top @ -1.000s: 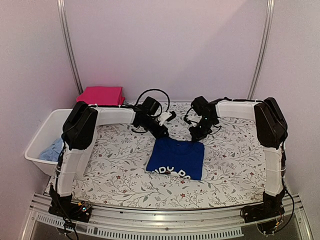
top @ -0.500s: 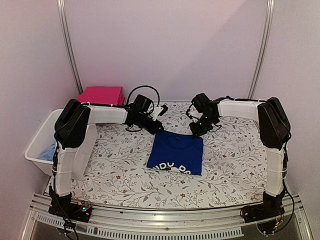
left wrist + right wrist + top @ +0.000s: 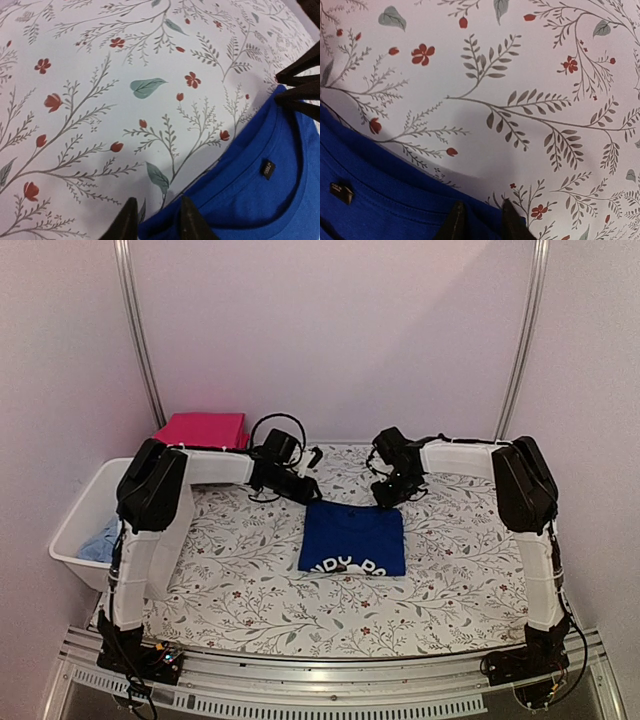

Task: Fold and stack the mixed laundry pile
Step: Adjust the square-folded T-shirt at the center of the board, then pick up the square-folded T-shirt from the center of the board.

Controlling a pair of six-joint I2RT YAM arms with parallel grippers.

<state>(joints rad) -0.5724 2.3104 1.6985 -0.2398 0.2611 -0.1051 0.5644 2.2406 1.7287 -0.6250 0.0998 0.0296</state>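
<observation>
My left fingers and right fingers rest at the far corners of the folded royal-blue T-shirt with white print, which lies mid-way across the floral-patterned worktop, toward its far edge. A second ago the shirt lay nearer me and looked longer, and my arms reached less far.

Left wrist view: my tips stand slightly parted over the collar hem, not pinching.

Right wrist view: likewise parted at the hem.

I judge the shirt light, limp and apt to unfold, so it is best taken at both folded corners together.
</observation>
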